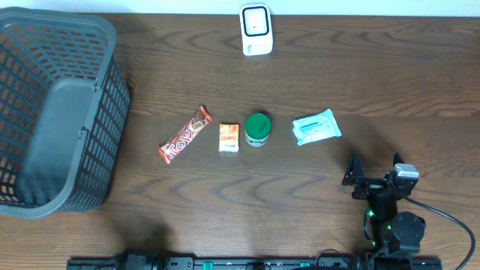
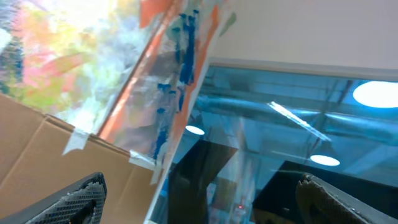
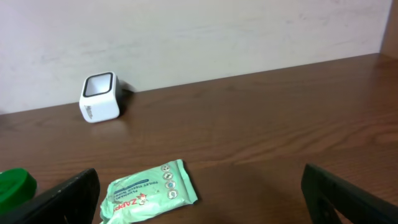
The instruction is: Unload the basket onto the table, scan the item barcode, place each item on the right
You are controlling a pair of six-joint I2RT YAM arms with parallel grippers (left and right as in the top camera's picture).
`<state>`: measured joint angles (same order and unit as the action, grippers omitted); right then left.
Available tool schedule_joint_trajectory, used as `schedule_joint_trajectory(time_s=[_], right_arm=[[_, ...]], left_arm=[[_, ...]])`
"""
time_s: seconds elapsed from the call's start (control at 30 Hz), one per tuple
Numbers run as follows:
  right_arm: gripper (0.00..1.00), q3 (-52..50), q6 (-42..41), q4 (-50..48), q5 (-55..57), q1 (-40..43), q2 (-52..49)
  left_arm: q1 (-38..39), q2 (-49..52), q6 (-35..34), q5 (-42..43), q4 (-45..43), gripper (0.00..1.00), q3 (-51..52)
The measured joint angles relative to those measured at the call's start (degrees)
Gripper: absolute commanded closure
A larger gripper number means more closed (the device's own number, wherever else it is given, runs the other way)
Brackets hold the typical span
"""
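— What's laid out, and what is it made of?

— Four small goods in a row mid-table: a glossy red-brown candy bar (image 1: 185, 135) lying slantwise, a little orange carton (image 1: 229, 139), a round jar (image 1: 258, 129) with a green lid, and a soft, flat teal wipes packet (image 1: 316, 127) with crimped ends. They sit near one another without touching. The scanner (image 1: 256, 30), a white rounded block with a dark square window, stands at the far edge, well apart from the row. At the left stands a grey plastic basket (image 1: 45, 112) with lattice walls.

— And the surface, the room?

— The table (image 1: 300, 75) is dark brown wood with a fine grain. Behind it, in the right wrist view, is a plain pale wall (image 3: 217, 31).

— The right gripper (image 1: 374, 166)?

— It is near the front edge, on the packet's side, with the jaws spread wide. Its dark fingers (image 3: 68, 199) frame only bare wood, and it is released, touching none of the goods.

— The left gripper (image 2: 202, 180)?

— It doesn't show from overhead. Its own camera points upward, and its textured black fingertips (image 2: 81, 196) are far apart, so it is released too. Beyond them are brown cardboard (image 2: 37, 155) with strips of tape, a blurred, brightly coloured sheet and round ceiling lights (image 2: 376, 93)
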<state>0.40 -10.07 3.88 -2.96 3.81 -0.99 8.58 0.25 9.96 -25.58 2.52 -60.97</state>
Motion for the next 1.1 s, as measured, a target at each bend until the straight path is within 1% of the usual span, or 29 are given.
schedule_joint_trajectory(time_s=[0.1, 0.27, 0.4, 0.63, 0.97, 1.1], right_arm=[[0.01, 0.0, -0.02, -0.02, 0.0, 0.0, 0.0], [0.01, 0.0, -0.02, -0.02, 0.0, -0.02, 0.0], [0.01, 0.0, 0.0, -0.02, 0.0, 0.0, 0.0], [0.01, 0.0, 0.0, -0.02, 0.0, -0.02, 0.0], [0.01, 0.0, 0.0, 0.0, 0.0, 0.0, 0.0], [0.01, 0.0, 0.0, -0.02, 0.0, 0.0, 0.0]], left_arm=[[-0.22, 0.02, -2.54, 4.9, -0.11, 0.02, 2.56], [-0.28, 0.0, -3.96, 17.25, -0.24, 0.02, 7.76], [-0.28, 0.02, -4.17, 21.99, -1.2, 0.02, 12.2], [-0.28, 0.02, -4.2, 24.41, -0.83, 0.02, 17.53], [-0.28, 0.94, -4.2, 26.69, 6.97, 0.02, 18.71], [-0.28, 1.88, -4.2, 26.8, 11.63, 0.02, 18.84]])
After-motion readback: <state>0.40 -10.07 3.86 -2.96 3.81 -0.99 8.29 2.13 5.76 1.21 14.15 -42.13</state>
